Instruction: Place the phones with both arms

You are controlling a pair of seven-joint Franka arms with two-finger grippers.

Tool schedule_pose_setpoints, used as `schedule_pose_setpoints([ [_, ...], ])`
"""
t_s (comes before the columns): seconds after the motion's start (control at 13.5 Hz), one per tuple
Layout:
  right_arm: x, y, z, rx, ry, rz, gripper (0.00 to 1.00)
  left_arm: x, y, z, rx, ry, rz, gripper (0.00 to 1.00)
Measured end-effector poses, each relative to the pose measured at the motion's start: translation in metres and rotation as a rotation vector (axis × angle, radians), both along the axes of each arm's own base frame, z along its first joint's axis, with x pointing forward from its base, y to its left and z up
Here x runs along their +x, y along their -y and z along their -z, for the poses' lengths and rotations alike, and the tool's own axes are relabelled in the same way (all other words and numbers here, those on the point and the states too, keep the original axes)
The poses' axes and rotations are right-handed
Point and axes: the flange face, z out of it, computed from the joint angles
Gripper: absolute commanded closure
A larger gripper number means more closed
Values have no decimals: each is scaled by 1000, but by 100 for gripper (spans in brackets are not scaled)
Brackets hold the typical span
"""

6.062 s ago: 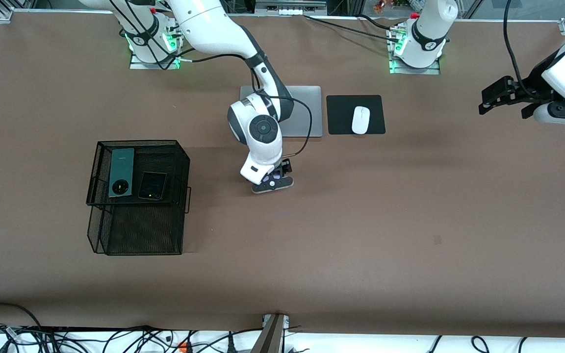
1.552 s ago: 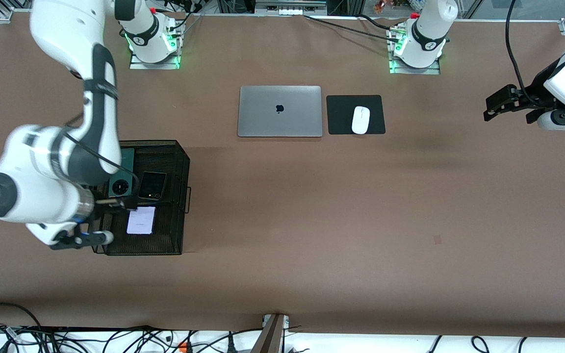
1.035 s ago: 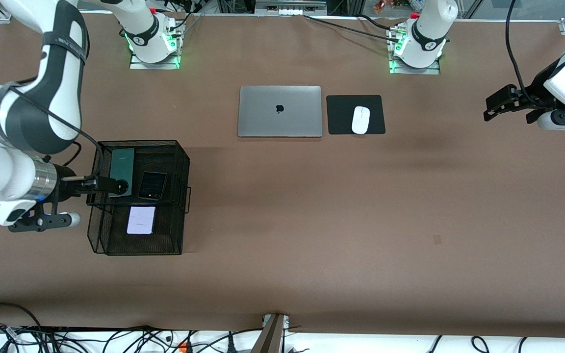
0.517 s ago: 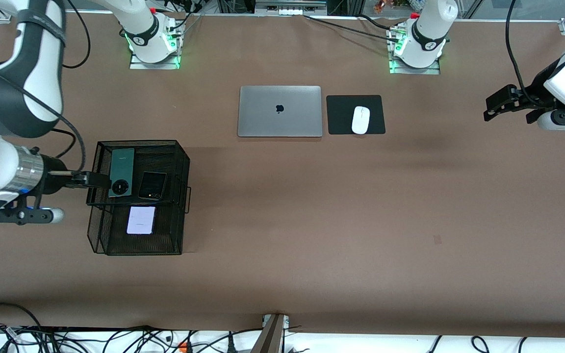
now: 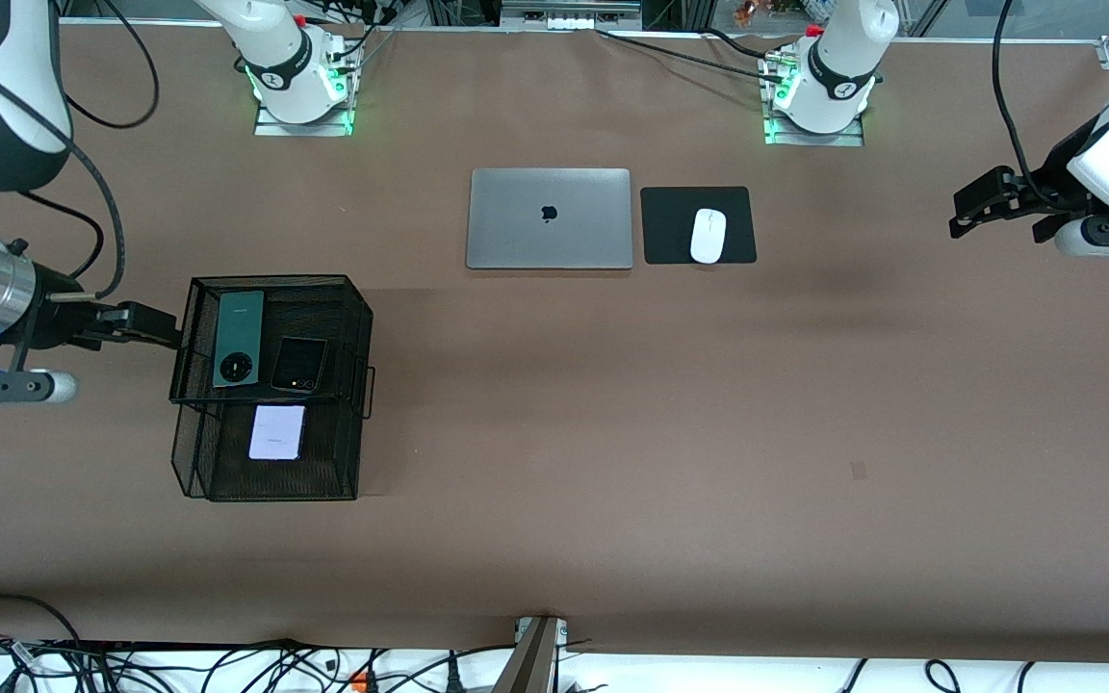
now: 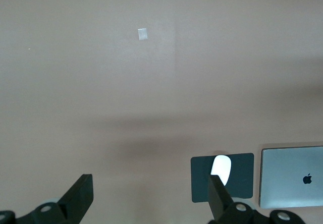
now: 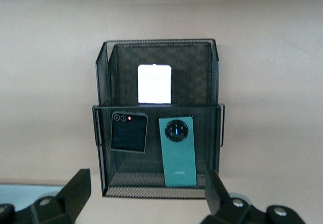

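A black mesh rack (image 5: 365, 332) stands toward the right arm's end of the table. On its upper shelf lie the dark-green phone (image 5: 237, 337) and the squarish black phone (image 5: 299, 364). The pale-lilac phone (image 5: 276, 432) lies in the lower tier, nearer the front camera. The right wrist view shows the rack (image 7: 101, 82), the lilac phone (image 7: 154, 84), the black phone (image 7: 128, 132) and the green phone (image 7: 178, 150). My right gripper (image 5: 155, 327) (image 7: 147, 183) hangs open and empty beside the rack. My left gripper (image 5: 964, 207) (image 6: 150, 186) waits open at the left arm's end, over bare table.
A shut grey laptop (image 5: 550, 218) (image 6: 292, 176) lies near the bases. Beside it a white mouse (image 5: 708, 235) (image 6: 221, 167) rests on a black pad (image 5: 737, 207). Cables run along the table's front edge.
The right gripper has drawn back from the rack toward the right arm's end of the table, empty. The lilac phone it carried earlier stays in the lower tier. The left arm has not moved.
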Motion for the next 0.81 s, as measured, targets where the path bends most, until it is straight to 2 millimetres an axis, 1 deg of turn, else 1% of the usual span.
schedule_pose_setpoints([
  [0.22, -27, -9, 21, -7, 26, 45, 0, 0, 0, 0, 0, 0, 0, 0],
  [0.37, -37, -15, 26, -11, 9, 72, 0, 0, 0, 0, 0, 0, 0, 0],
  [0.59, -40, -18, 31, -13, -3, 81, 0, 0, -3, 0, 0, 0, -5, 0],
  [0.81, -40, -18, 32, -13, -5, 83, 0, 0, -4, 0, 0, 0, -8, 0],
])
